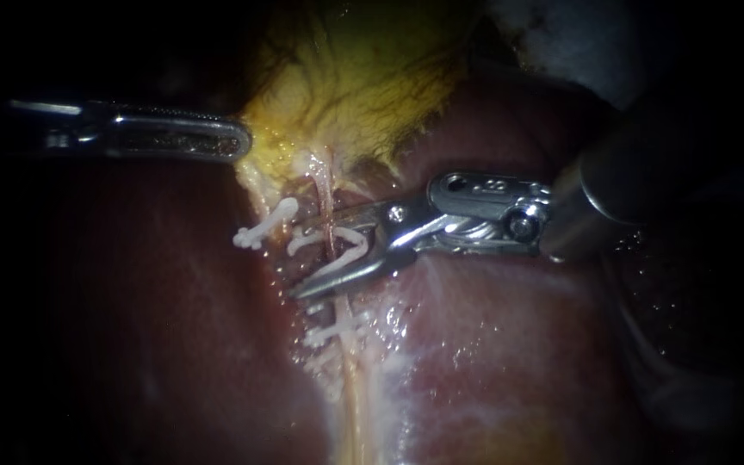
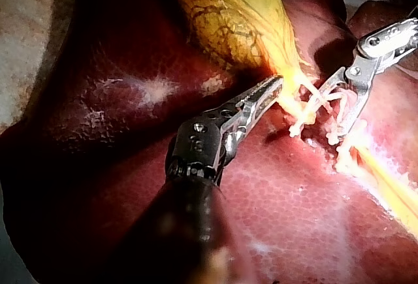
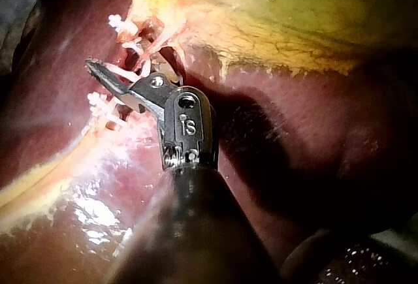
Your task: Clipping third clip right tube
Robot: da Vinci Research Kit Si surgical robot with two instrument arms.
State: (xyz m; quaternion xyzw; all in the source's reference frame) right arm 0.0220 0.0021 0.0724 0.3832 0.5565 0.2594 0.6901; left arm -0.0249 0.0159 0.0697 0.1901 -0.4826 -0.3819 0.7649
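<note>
The right instrument (image 1: 300, 261) is seen entering from three o'clock, jaws spread and carrying a white clip (image 1: 346, 254) that straddles the tube (image 1: 324, 194) at centre. Room is tight there. A set clip (image 1: 264, 226) is found at nine, a lower clip (image 1: 335, 330) at six. Bare liver (image 1: 510, 344) is offered toward four. At ten, the gallbladder (image 1: 363, 77) edge is pinched by the left instrument (image 1: 238, 142).

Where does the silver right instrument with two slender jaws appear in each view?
Endoscope view: the silver right instrument enters from the right, jaws carrying a white clip astride the thin pale tube.
Left wrist view: second instrument, ahead of the left instrument, at the white clips.
Right wrist view: the camera's own instrument, jaws among those clips.
Shared landmark: the yellow gallbladder.
</note>
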